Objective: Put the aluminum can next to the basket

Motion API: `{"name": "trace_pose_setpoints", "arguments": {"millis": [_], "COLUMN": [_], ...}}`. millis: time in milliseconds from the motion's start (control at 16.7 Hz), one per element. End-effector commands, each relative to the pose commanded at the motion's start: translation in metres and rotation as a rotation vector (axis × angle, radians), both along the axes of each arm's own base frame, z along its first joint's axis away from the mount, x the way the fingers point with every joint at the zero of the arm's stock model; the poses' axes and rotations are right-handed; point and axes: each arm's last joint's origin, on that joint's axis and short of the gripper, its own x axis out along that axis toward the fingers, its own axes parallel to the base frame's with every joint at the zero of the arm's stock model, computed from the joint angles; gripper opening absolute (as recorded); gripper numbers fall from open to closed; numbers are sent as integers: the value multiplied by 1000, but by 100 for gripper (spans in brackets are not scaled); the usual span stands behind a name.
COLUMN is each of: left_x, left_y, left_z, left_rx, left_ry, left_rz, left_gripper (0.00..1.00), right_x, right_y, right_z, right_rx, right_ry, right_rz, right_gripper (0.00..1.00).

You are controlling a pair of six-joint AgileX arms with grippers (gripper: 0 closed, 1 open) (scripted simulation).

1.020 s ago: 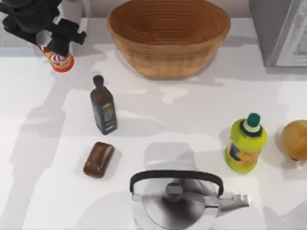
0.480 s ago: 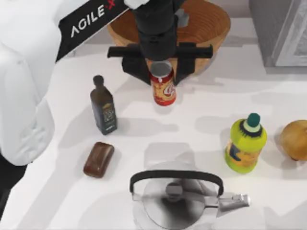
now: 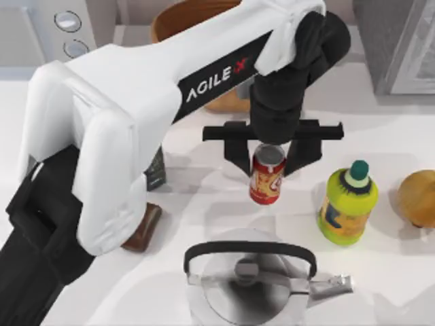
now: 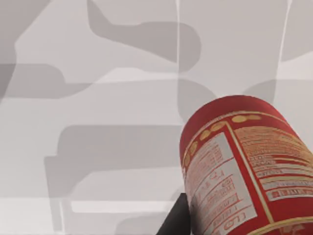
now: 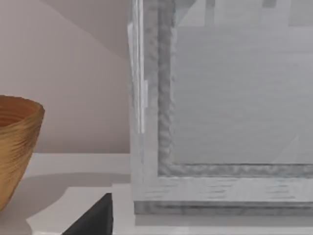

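Observation:
The aluminum can (image 3: 267, 175), red with a silver top and cream label, hangs upright in my left gripper (image 3: 270, 155), which is shut on its upper part. It is in the middle of the table, in front of the basket and left of the yellow-green bottle. The left wrist view shows the can's red body (image 4: 244, 166) close up over the white table. The wicker basket (image 3: 178, 15) sits at the back, mostly hidden by my left arm; its rim also appears in the right wrist view (image 5: 17, 142).
A yellow-green bottle (image 3: 347, 202) stands to the can's right, an onion (image 3: 417, 198) at the far right. A steel kettle (image 3: 248, 282) sits at the front. A dark bottle (image 3: 155, 174) and brown bar (image 3: 147, 226) peek from under the arm. A grey cabinet (image 3: 397, 44) fills the back right.
My left arm carried the can from the back left corner across the basket's front to the table's middle, ending lower and farther right. It now covers most of the basket and dark bottle.

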Motion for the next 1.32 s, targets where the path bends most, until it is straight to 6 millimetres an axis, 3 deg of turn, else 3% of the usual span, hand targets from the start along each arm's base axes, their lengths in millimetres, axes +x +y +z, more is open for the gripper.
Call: {"name": "trace_pose_setpoints", "arguments": {"millis": [240,660,840,1080,1320], "left_x": [2,13,8,0,0], "left_y": [1,-8,-4,0,0], "left_z": [-1,32,22,-8,-8], "left_rx": [-1,-107,-66,-1,0], "left_ry": [-1,-215,-145,-2,0], "left_rz": [2,40,21,1,0], "left_gripper": [0,0,0,0,0], "right_x": [0,0,0,0,0], "right_y": [0,0,0,0,0], "right_z": [0,0,0,0,0], "right_rx": [0,0,0,0,0], "right_ry": [0,0,0,0,0], "right_rz": [0,0,0,0,0], "right_gripper": [100,100,100,100,100]}}
